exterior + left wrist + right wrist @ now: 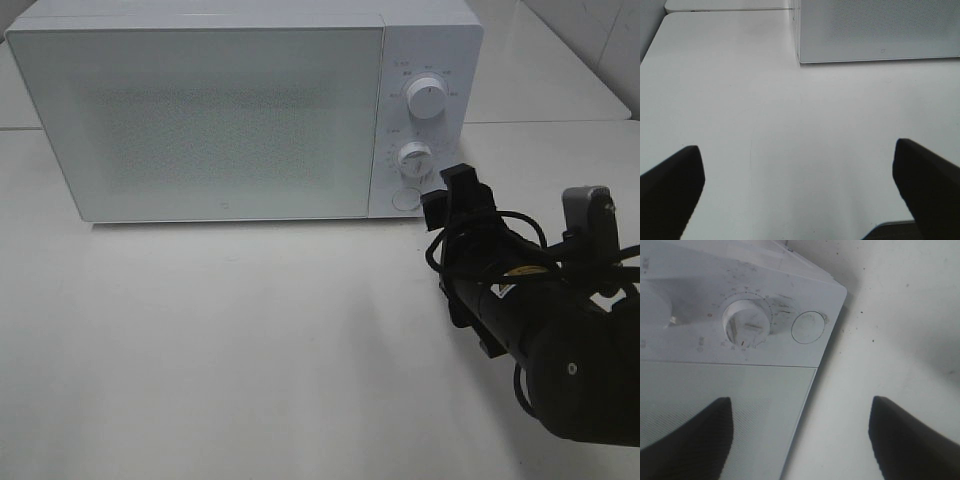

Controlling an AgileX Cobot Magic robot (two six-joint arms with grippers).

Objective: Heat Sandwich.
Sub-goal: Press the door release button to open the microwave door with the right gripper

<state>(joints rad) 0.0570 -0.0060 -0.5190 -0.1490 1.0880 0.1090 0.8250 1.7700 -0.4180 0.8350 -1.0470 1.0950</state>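
The sandwich is out of view in every frame. The white microwave (220, 120) stands at the back of the table with its door shut. My right gripper (452, 196) is open and empty, hovering just in front of the control panel's lower right corner. In the right wrist view this right gripper (800, 440) straddles the door's edge, below the lower dial (747, 322) and the round door button (809, 327). My left gripper (800, 190) is open over bare table, well short of the microwave's front corner (802, 57). It does not show in the exterior high view.
The panel carries an upper dial (427, 98), a lower dial (413, 158) and a round button (406, 199). The white table (250, 340) stretches in front of the microwave. My right arm (560, 350) and its cables fill the lower right.
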